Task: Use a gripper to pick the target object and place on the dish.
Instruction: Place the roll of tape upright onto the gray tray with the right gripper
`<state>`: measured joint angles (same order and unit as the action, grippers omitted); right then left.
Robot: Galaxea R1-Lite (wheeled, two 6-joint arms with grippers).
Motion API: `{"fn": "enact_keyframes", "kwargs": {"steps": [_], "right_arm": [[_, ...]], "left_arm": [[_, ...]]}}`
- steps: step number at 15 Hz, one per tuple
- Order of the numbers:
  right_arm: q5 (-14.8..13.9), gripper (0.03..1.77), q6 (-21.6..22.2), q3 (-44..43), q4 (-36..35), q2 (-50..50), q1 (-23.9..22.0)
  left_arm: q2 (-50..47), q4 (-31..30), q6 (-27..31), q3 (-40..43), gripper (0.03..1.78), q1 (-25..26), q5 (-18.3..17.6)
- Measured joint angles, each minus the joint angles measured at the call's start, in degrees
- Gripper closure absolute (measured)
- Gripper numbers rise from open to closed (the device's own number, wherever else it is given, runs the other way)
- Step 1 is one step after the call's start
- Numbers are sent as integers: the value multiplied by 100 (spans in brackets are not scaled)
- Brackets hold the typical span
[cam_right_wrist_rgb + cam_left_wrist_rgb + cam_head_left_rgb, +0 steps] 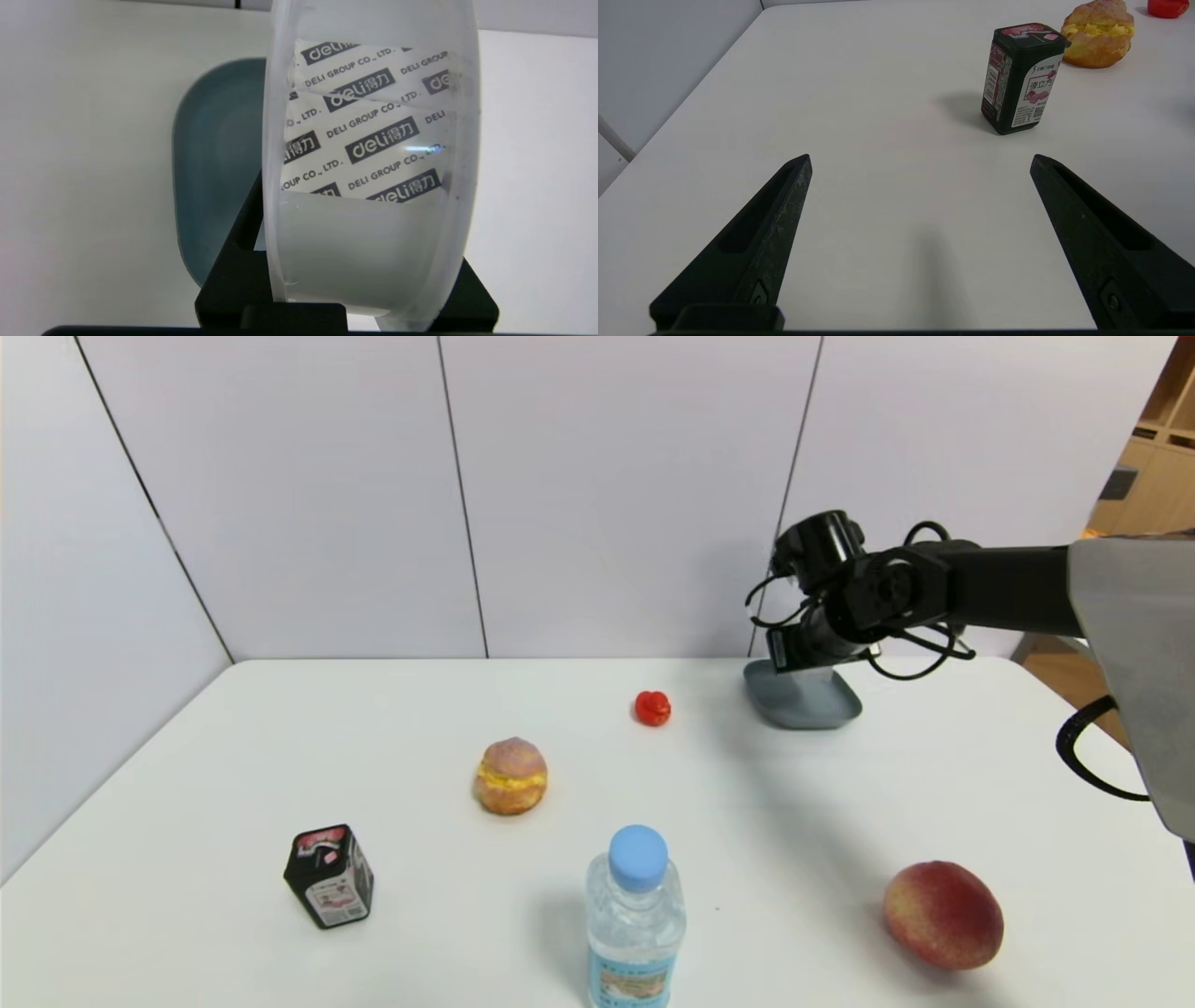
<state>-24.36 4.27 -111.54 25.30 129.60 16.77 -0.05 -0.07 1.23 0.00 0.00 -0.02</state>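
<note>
Above the far right part of the worktop (392,737), my right end effector (810,658) hangs over the grey-blue dish (805,707), angled downward and clamped on the translucent tape spool (373,186). I judge this posture to serve the placing step: the spool is carried above the dish, so a short descent and release should seat it there.

My right wrist view shows what the head view cannot: the spool fills the frame, held across its width between my flat black jaws, its core printed with a repeating "deli" mark, and the dish (210,154) lies behind and below it. Whether the spool already touches the dish cannot be told from either view. My head view hides the spool behind my wrist but gives the layout: a red pepper-like item (653,707) left of the dish, then a cream puff (510,776), a small black box (329,875), a blue-capped water bottle (636,919) and a peach (943,915), all well apart from the dish.

My left end effector (920,161), parked low at my left, has its jaws spread wide and holds nothing; only its wrist view shows it, with the box beyond.
</note>
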Motion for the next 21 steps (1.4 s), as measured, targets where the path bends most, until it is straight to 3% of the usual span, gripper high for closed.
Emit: {"fn": "enact_keyframes", "kwargs": {"steps": [2, 6, 12, 21], "right_arm": [[77, 121, 168, 0, -24, -2, 11], [575, 121, 840, 2, 45, -24, -29], [667, 121, 1401, 16, 468, -127, -148], [879, 121, 1513, 29, 603, -77, -206]], "left_arm": [[0, 0, 0, 0, 12, 0, 2], [0, 0, 0, 0, 12, 0, 2], [0, 0, 0, 0, 12, 0, 0], [0, 0, -2, 0, 12, 0, 2]]}}
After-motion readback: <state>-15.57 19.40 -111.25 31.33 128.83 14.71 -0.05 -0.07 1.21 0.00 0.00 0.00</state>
